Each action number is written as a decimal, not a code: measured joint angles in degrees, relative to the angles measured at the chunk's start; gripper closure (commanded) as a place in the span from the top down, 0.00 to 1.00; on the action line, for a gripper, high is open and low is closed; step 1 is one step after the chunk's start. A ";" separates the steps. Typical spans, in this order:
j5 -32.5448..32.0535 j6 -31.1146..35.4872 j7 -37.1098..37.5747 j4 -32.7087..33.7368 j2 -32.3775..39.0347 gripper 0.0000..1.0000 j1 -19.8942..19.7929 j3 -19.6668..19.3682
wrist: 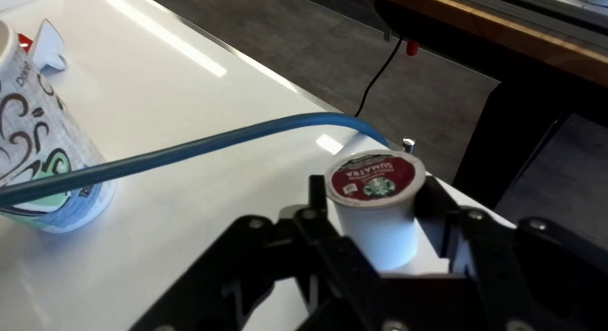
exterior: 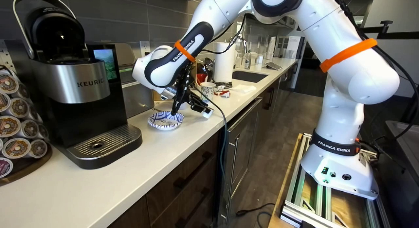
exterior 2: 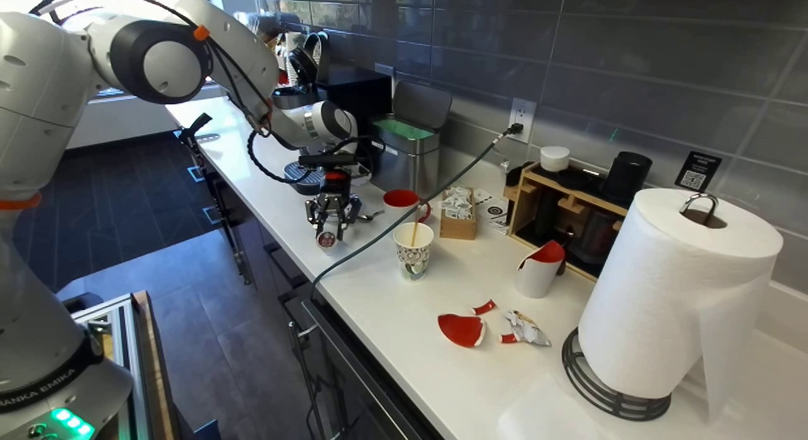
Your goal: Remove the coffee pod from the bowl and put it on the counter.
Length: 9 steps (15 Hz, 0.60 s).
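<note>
A white coffee pod (wrist: 380, 231) with a dark red Sumatra lid is between my gripper's two black fingers (wrist: 373, 193) in the wrist view. The fingers touch it on both sides near its rim. In both exterior views the pod (exterior: 207, 114) (exterior 2: 326, 240) is at the fingertips of the gripper (exterior: 201, 107) (exterior 2: 330, 229), tilted, low over the white counter (exterior: 183, 141) near its front edge. I cannot tell whether it touches the counter. The blue-and-white patterned bowl (exterior: 166, 120) stands beside the gripper, toward the coffee machine. The bowl is out of the wrist view.
A Keurig machine (exterior: 78, 80) and a rack of pods (exterior: 19, 123) stand past the bowl. A blue cord (exterior 2: 379, 235) crosses the counter close to the gripper. A paper cup (exterior 2: 413, 254), a red-lined mug (exterior 2: 401, 203), broken red pieces (exterior 2: 462, 329) and paper towels (exterior 2: 675, 295) stand beyond.
</note>
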 measured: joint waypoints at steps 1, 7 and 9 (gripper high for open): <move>0.00 0.00 0.12 0.42 0.29 0.87 0.03 -0.01; 0.02 -0.02 0.99 2.73 0.44 1.00 0.27 0.04; 0.40 0.00 1.00 3.14 -0.11 1.00 0.26 0.22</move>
